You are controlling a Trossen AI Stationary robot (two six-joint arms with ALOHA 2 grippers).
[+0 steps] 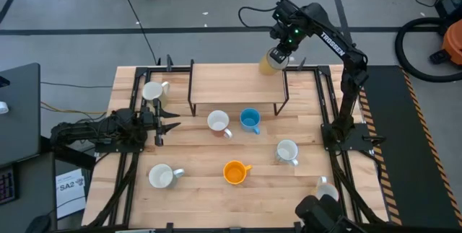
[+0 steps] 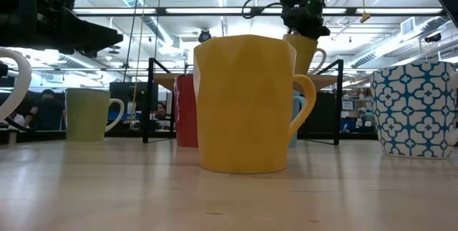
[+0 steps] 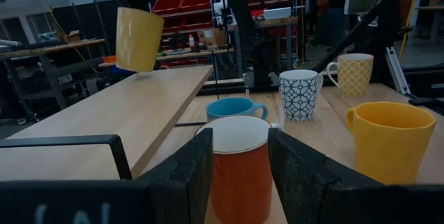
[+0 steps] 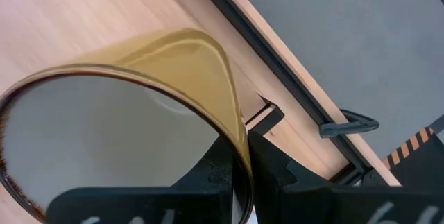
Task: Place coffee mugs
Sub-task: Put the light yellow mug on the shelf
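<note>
My right gripper (image 1: 280, 49) is shut on a yellow mug (image 1: 271, 62) at the far right corner of the raised wooden shelf (image 1: 234, 81); the left wrist view shows this mug (image 3: 139, 38) tilted. My left gripper (image 1: 162, 121) lies open near the table's left edge, its fingers pointing at a red-orange mug (image 3: 239, 175) that stands apart from them. Standing on the table are a blue mug (image 1: 250, 120), an orange mug (image 1: 234, 172), a patterned white mug (image 1: 286, 151), a white mug and a yellow-green mug (image 1: 153, 91) (image 1: 161, 176). My right gripper holds the yellow mug by its rim (image 4: 239, 144), one finger (image 4: 211, 179) inside the mug and one (image 4: 277, 175) outside. The fingers come from above. The mug hangs tilted below them, low over the shelf; whether its base touches the board I cannot tell.
The shelf stands on a black metal frame (image 1: 286, 96) across the far half of the table. Another pale mug (image 1: 326, 188) shows partly by the near right corner. Black rails run along both table sides. The shelf top (image 3: 132, 106) is bare wood.
</note>
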